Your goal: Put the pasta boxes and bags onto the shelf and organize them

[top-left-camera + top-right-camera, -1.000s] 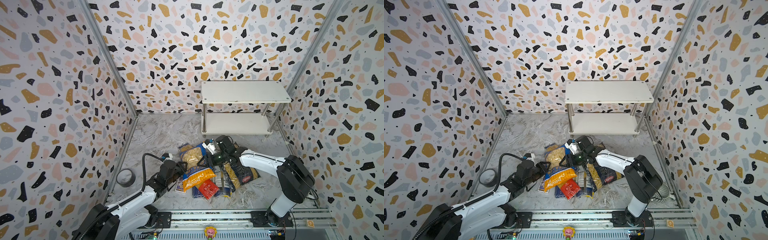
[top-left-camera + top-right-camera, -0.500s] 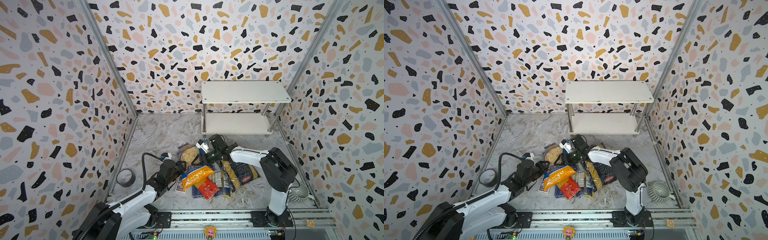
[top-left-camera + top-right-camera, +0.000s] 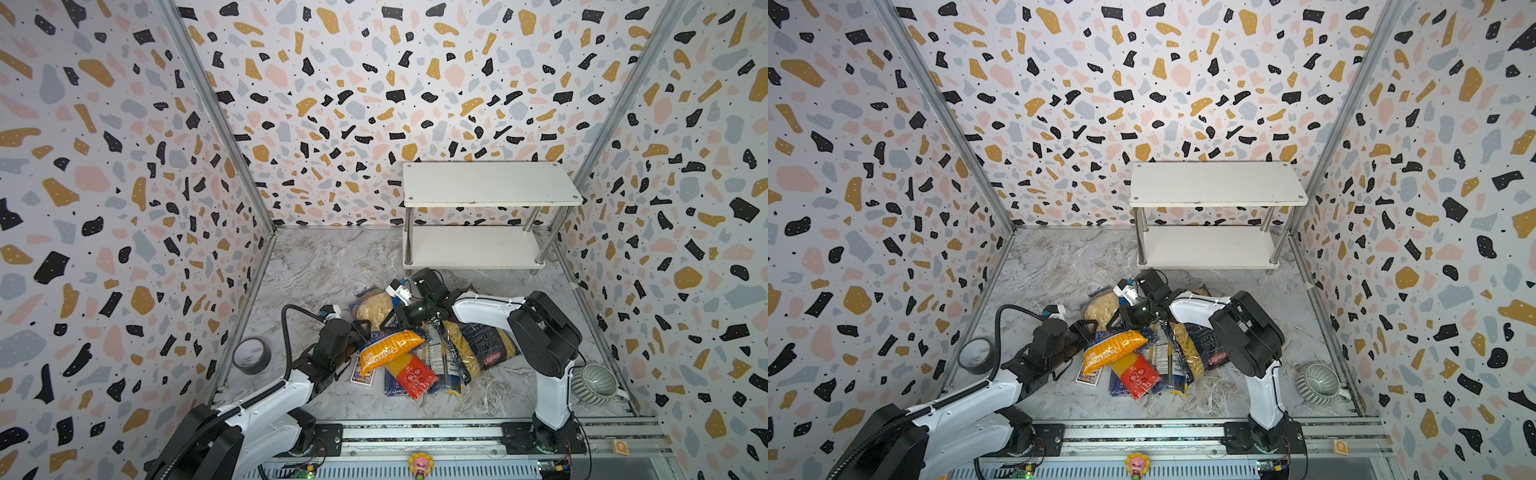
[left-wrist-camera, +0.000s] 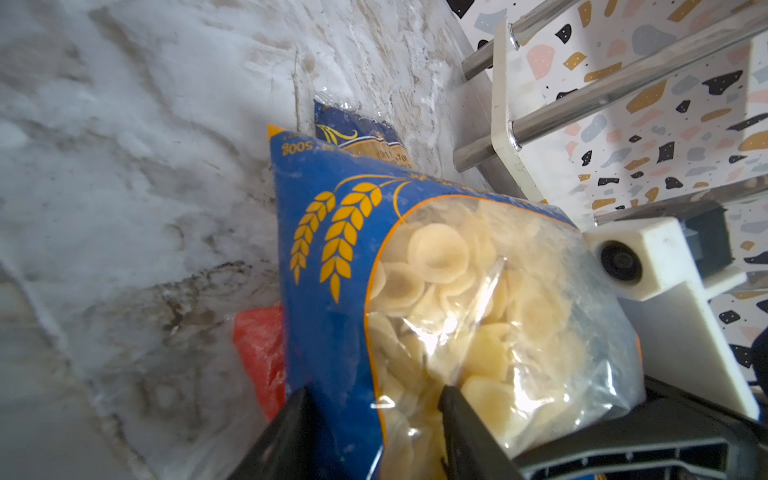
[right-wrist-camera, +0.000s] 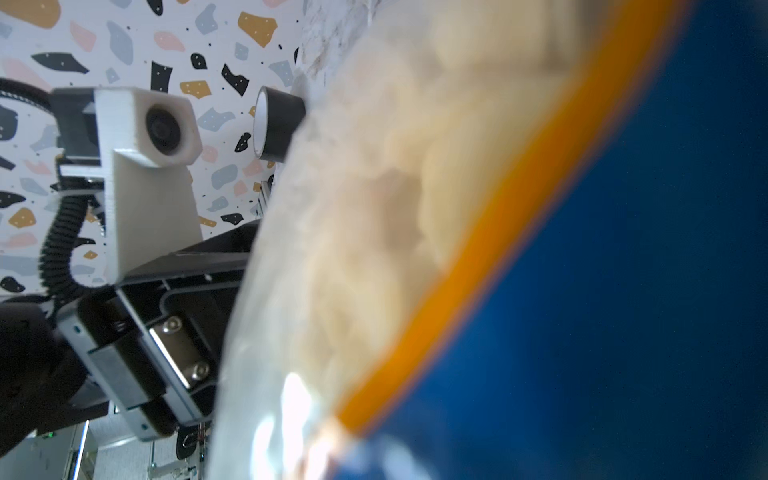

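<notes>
The blue-orange shell bag (image 3: 374,307) (image 3: 1100,307) lies tilted at the back left of the pasta pile. My left gripper (image 3: 358,331) (image 4: 374,399) stands open, its black fingers (image 4: 291,432) either side of the bag's (image 4: 457,291) near end. My right gripper (image 3: 397,318) (image 3: 1126,318) is at the bag's right edge. The bag (image 5: 582,291) fills the right wrist view and hides those jaws. The navy penne bag (image 3: 478,345) and long spaghetti packs (image 3: 411,374) lie in the pile. The white shelf (image 3: 490,183) (image 3: 1217,183) stands bare behind.
A grey tape roll (image 3: 251,355) sits by the left wall and a ribbed grey cup (image 3: 594,384) by the right wall. A small purple card (image 3: 361,372) lies at the pile's left edge. Open marble floor (image 3: 332,257) lies between the pile and the shelf.
My right gripper has shifted slightly left at the shell bag, and its elbow has moved left and back. The left arm has stayed in place.
</notes>
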